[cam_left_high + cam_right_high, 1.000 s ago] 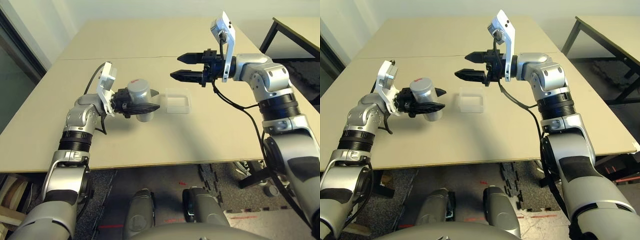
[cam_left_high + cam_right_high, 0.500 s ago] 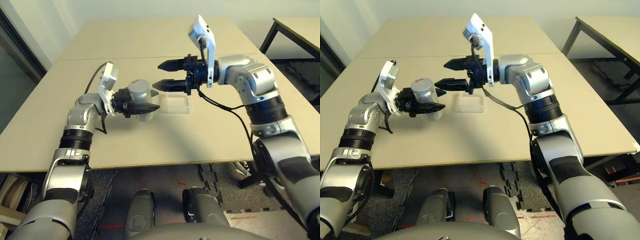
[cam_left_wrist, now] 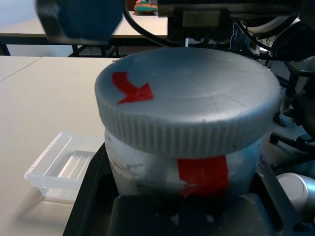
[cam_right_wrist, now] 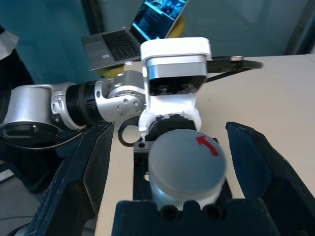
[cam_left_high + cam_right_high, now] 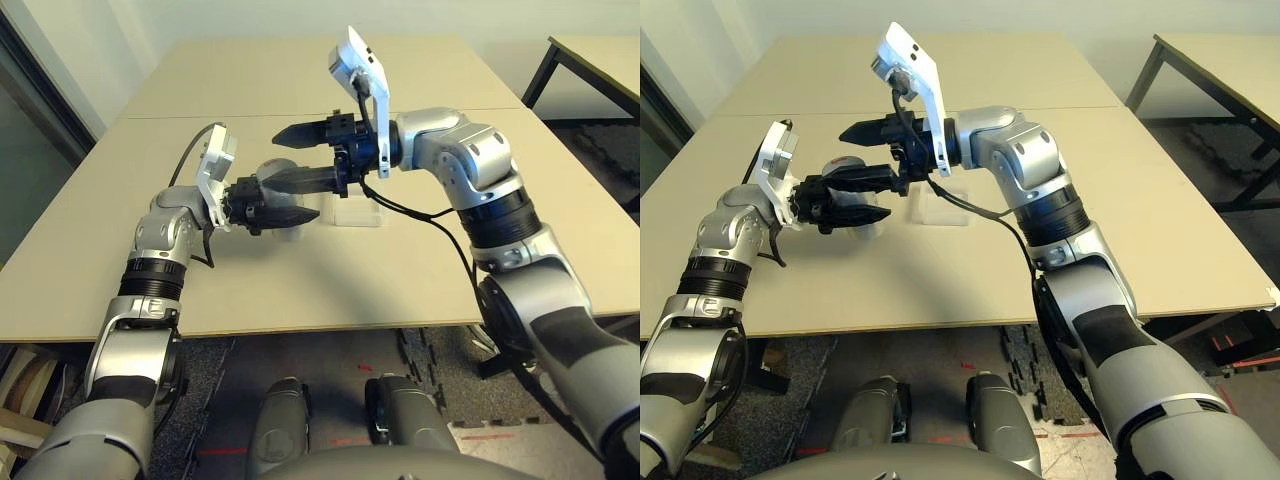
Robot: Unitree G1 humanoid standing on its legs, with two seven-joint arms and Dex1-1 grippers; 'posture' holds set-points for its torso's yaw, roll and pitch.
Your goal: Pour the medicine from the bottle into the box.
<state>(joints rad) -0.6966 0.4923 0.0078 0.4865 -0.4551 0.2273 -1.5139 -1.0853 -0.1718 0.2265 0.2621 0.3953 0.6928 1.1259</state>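
- Compared with a second ago, the right hand (image 5: 290, 158) has swung across from above the far side of the small clear plastic square box (image 5: 357, 207) to the small white-grey cylindrical bottle with a grey screw cap (image 4: 186, 164); its black fingers are spread wide, one on each side of the cap, not yet touching it.
- The left hand (image 5: 285, 200) has not moved; its fingers stay clamped tight on the bottle's body, holding it upright above the beige tabletop (image 5: 300, 280).
- The box has stayed where it was on the tabletop, just beside the bottle, on the robot's right of it.
- In the head views the right hand's lower finger hides part of the bottle, and its wrist covers part of the box.
- The left wrist view cuts off the bottle's lower body behind the left hand's fingers.
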